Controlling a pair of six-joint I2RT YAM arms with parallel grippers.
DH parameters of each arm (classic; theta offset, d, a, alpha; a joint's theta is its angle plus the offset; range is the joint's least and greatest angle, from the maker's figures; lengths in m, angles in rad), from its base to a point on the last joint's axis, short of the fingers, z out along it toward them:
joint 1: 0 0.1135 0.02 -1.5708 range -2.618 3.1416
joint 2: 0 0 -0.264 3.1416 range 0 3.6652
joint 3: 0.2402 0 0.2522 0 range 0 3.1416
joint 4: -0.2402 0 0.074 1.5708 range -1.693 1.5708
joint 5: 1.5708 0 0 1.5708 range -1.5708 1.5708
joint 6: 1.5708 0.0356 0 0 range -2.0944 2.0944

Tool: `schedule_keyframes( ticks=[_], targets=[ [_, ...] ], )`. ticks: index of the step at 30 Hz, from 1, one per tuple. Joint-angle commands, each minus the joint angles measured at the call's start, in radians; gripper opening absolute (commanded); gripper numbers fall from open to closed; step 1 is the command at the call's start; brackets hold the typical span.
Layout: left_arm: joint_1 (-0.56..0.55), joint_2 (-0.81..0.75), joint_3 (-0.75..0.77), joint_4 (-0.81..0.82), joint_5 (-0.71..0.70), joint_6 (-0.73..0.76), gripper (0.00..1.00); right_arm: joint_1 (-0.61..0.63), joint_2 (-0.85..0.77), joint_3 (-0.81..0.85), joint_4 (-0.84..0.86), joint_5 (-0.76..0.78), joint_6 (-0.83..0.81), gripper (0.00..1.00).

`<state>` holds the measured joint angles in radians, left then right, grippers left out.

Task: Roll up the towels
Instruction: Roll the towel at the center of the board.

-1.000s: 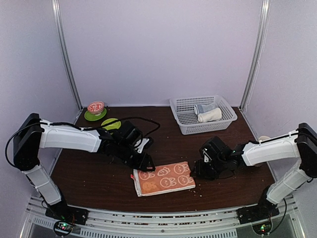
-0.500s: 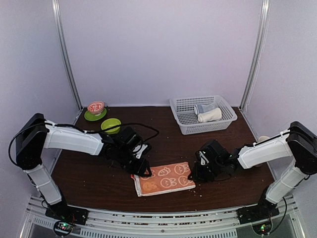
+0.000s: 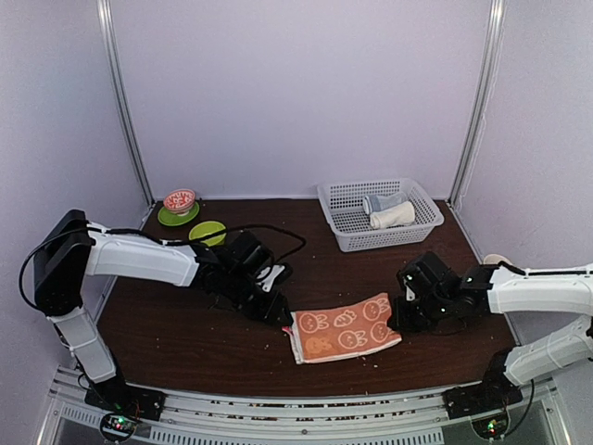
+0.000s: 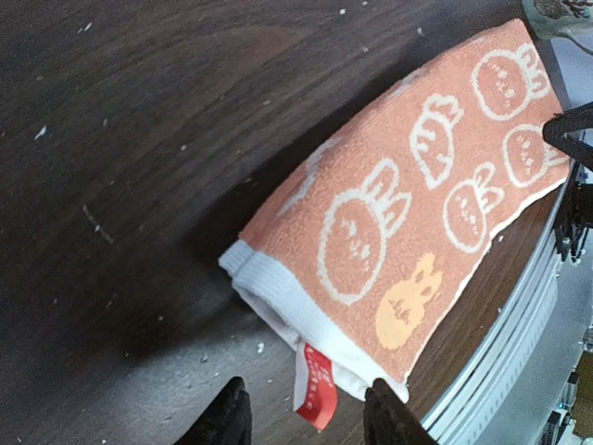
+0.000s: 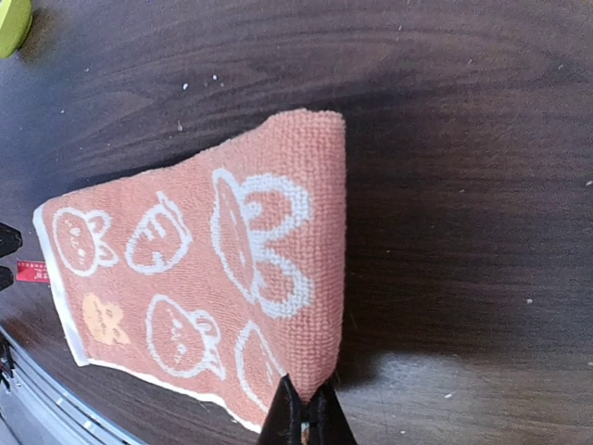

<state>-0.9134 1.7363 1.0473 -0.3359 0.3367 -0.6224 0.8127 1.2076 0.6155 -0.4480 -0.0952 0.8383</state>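
The right gripper point(image 5: 301, 419) is closed, pinching the folded edge of the orange towel point(image 5: 204, 269). The left gripper point(image 4: 304, 413) stands partly open, its jaws either side of the towel's red tag point(image 4: 315, 382), gripping nothing. The towel lies folded on the table point(image 3: 167, 324) near the front edge. The cream towel point(image 3: 392, 217) lies rolled in the basket point(image 3: 389, 239).

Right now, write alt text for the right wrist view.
The right hand pinches shut on one corner of a folded orange towel printed with white rabbits and carrots, lying on a dark wooden table.
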Motion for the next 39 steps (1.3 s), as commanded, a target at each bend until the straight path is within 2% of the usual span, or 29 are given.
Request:
schedule_keyframes(
  ticks=[1,11,22,39],
  targets=[
    [-0.021,0.035,0.081,0.064,0.054,-0.007,0.43,-0.004,-0.046,0.057,-0.187,0.136,-0.094,0.0],
    [-0.058,0.128,0.216,0.09,0.1,-0.032,0.42,0.041,0.066,0.135,-0.159,0.129,-0.113,0.0],
    [-0.064,0.225,0.173,0.126,0.122,-0.054,0.39,0.131,0.214,0.252,-0.152,0.125,-0.087,0.0],
    [-0.065,0.245,0.138,0.17,0.137,-0.079,0.37,0.156,0.309,0.209,0.018,-0.049,-0.066,0.0]
  ],
)
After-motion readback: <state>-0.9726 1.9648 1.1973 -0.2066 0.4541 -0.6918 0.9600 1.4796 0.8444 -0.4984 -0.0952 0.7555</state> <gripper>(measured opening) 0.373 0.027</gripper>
